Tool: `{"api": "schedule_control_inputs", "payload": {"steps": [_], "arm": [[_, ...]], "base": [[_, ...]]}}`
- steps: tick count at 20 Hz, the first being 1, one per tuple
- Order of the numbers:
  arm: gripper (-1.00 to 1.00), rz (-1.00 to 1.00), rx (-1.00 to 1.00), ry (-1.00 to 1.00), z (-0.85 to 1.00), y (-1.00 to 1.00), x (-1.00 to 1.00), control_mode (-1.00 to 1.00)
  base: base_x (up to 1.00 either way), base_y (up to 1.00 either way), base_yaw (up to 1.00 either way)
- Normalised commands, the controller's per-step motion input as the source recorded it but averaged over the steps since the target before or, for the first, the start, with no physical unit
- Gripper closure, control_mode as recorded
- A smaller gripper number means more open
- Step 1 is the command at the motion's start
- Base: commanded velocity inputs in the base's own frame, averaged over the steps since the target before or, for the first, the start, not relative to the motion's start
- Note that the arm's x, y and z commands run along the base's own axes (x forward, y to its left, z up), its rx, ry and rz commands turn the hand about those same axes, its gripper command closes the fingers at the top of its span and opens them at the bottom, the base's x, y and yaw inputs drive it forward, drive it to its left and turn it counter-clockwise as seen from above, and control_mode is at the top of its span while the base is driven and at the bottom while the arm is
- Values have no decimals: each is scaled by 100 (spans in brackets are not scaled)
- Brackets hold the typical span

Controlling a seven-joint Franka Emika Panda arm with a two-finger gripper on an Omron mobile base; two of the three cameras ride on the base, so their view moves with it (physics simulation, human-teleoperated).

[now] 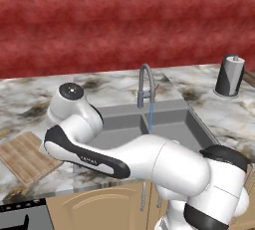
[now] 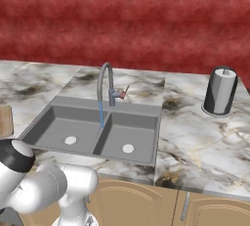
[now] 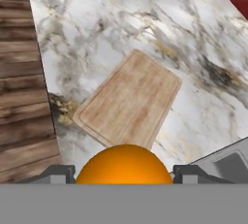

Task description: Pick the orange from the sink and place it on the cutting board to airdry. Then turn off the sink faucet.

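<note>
The small bright orange ball sits at six o'clock in the hand view, squeezed between the two dark finger tips of the two-finger gripper, whose jaws stand clamped against its sides at about eight and four o'clock of the fruit. Beyond it, toward twelve o'clock, the light brown rectangular wooden cutting board with rounded corners lies flat on the grey-veined marble counter, tilted diagonally in that view; the ball hangs above the board's near edge rather than resting on it. A corner of the grey double-basin sink shows at four o'clock.

In the left base view the white arm bends across the sink front toward nine o'clock, over the cutting board, which lies on the counter beside the sink's left side.

In the right base view both basins of the sink show, each with a round pale drain. The tall grey gooseneck faucet stands at the sink's back rim, and a thin blue stream of water falls from its spout onto the divider between the basins. A dark cylinder with a white top stands on the counter at three o'clock, well apart from the sink.
</note>
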Motion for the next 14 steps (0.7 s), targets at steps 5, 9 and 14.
{"api": "schedule_control_inputs", "payload": {"steps": [5,9,14], "arm": [[100,0,0,0,-15,15,13,-100],[100,0,0,0,-11,25,14,-100],[100,0,0,0,-5,25,8,-100]], "base": [[0,0,0],[0,0,0],[0,0,0]]}}
